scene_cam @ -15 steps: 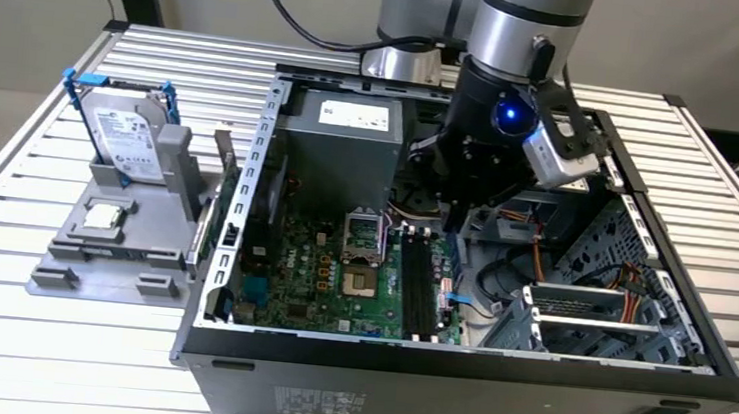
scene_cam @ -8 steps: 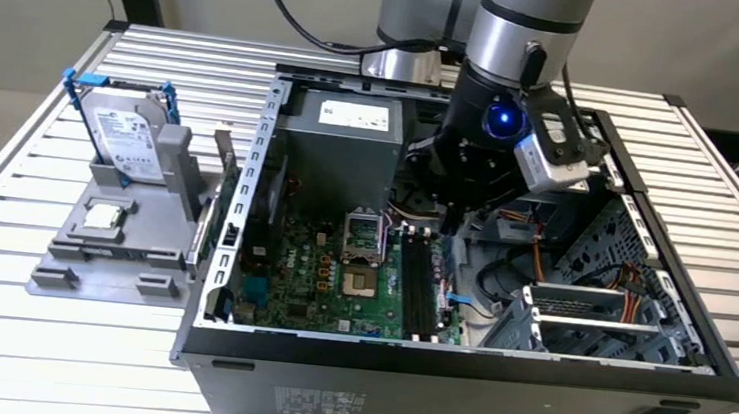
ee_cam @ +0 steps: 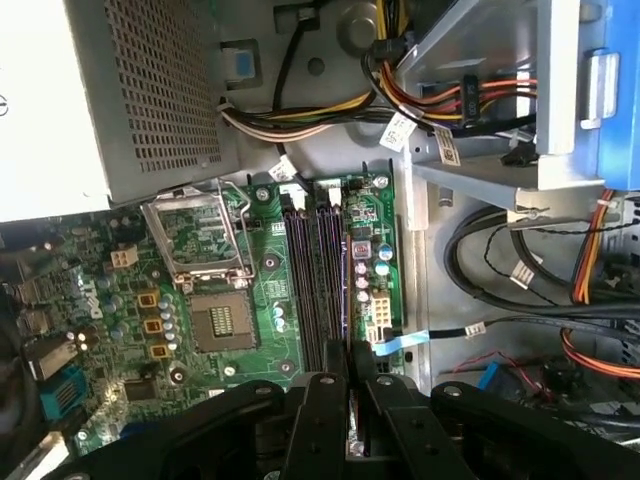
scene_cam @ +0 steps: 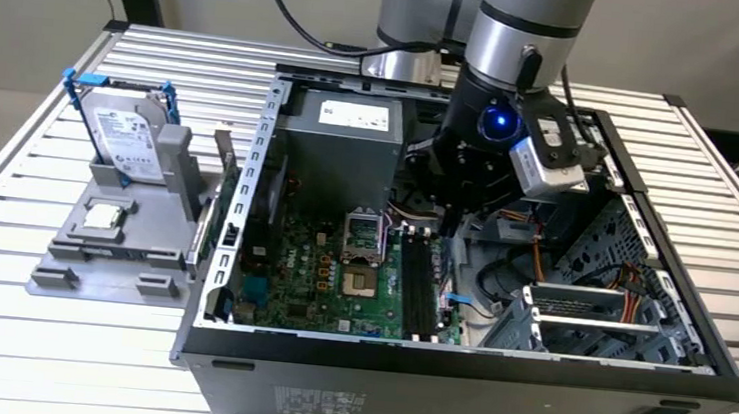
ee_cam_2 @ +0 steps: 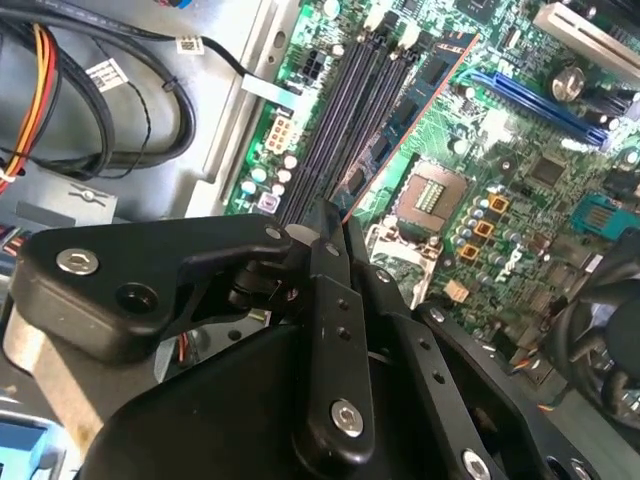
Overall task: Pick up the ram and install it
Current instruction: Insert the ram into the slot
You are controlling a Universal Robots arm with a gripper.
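One ram [ee_cam_2: 415, 105]: a thin dark board with small chips, clamped between the closed fingers of my gripper [ee_cam_2: 335, 228]. It runs out from the fingertips over the long black memory slots [ee_cam_2: 340, 120]. I cannot tell whether its lower edge touches a slot.

One gripper, seen in the exterior view at the centre of the frame. It reaches down into the open computer case [scene_cam: 463, 361], above the upper end of the slots.

One green motherboard [scene_cam: 316, 283], flat on the case floor, centre-left of the frame. Its processor socket [scene_cam: 360, 284] lies just beside the slots.

One grey power supply [scene_cam: 341, 149], upper centre, inside the case.

One silver hard drive [scene_cam: 128, 136] with blue rails, standing upright on a grey stand [scene_cam: 112, 245] at the exterior view's left, outside the case.

One slatted metal table [scene_cam: 62, 361] carries the lot.
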